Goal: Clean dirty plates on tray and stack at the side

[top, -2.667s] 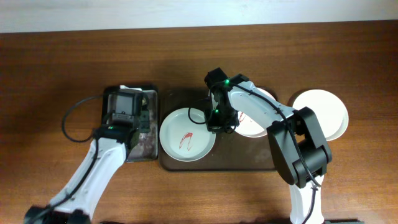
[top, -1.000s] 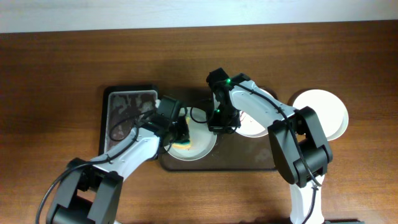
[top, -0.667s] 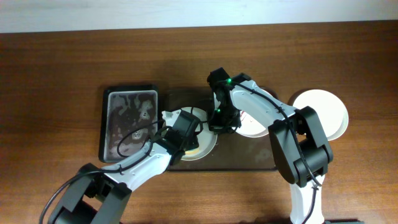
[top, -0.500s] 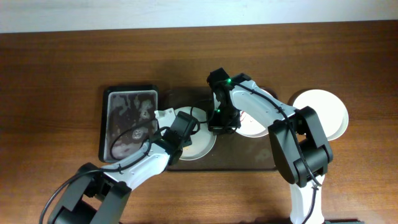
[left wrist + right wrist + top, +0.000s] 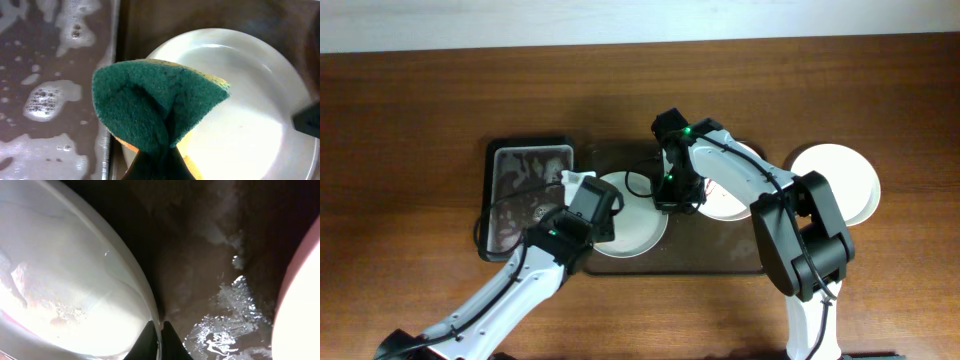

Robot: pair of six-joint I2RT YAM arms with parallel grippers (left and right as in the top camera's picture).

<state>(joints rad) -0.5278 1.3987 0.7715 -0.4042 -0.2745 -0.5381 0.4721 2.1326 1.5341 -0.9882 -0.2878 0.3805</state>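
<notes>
Overhead, centre frame: right gripper (image 5: 670, 200) pinches the plate (image 5: 635, 235) by its rim, steadying it on the tray (image 5: 720, 262)

Left wrist: left gripper (image 5: 159, 167) clamps the sponge (image 5: 150, 107) over the plate's left edge, having just wiped it

Right wrist: fingers (image 5: 148, 342) closed on the rim, bottom centre

A wooden table (image 5: 410, 100) fills nearly the whole overhead view, dark reddish brown, its grain running from side to side. Beyond the table's far edge runs a pale strip (image 5: 620, 20), off-white and plain; whether it is wall or floor cannot be told. Even light lies over the tabletop.
</notes>
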